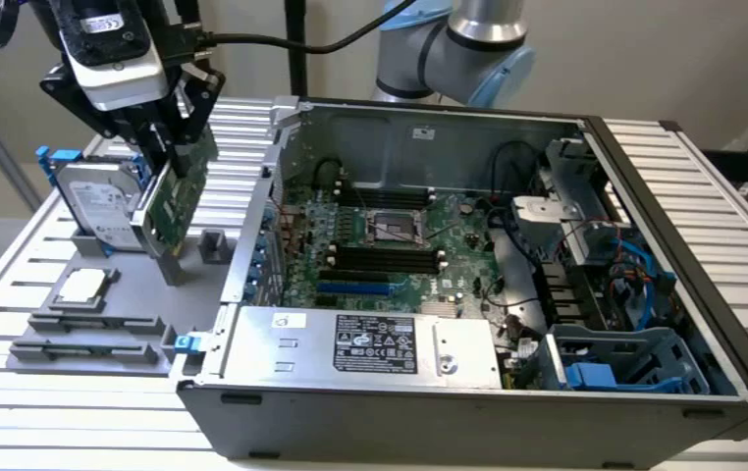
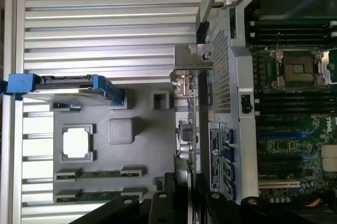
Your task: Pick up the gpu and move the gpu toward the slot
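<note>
I see my gripper [image 1: 162, 147] clamped on the top edge of the gpu [image 1: 171, 201], holding it upright above the grey tray [image 1: 112, 294]. Just beyond stands the hard drive [image 1: 96, 201]; the open computer case [image 1: 479, 392] sits at the exterior view's right

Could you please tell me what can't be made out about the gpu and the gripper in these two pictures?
- Exterior view: the gpu's top edge is hidden by the gripper, so the contact there cannot be judged.
- Wrist view: the gpu appears edge-on as a thin strip; its face cannot be seen.
- Exterior view: the hard drive is partly covered by the gpu.
</note>
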